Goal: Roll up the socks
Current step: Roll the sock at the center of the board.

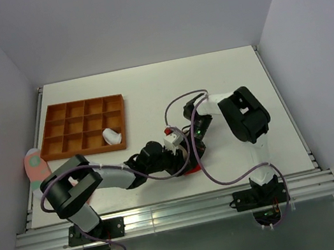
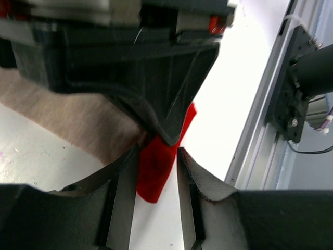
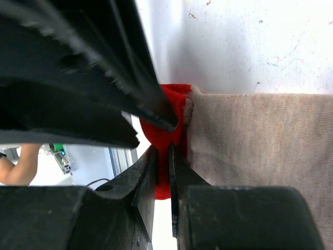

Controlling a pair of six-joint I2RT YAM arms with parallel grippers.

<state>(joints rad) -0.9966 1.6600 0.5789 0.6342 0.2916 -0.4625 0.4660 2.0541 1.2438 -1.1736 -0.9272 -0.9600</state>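
Note:
The beige sock with a red end lies on the white table. My left gripper stands open astride the red end; one finger touches it, the other stays clear. My right gripper comes in from the opposite side and is shut on the red end, right next to the beige part. From above, both grippers meet near the table's front middle, with only an edge of the red end showing under them. A rolled white sock sits in the tray.
The orange compartment tray stands at the back left. A pink and green object lies past the table's left edge. The metal rail of the front edge runs close to the grippers.

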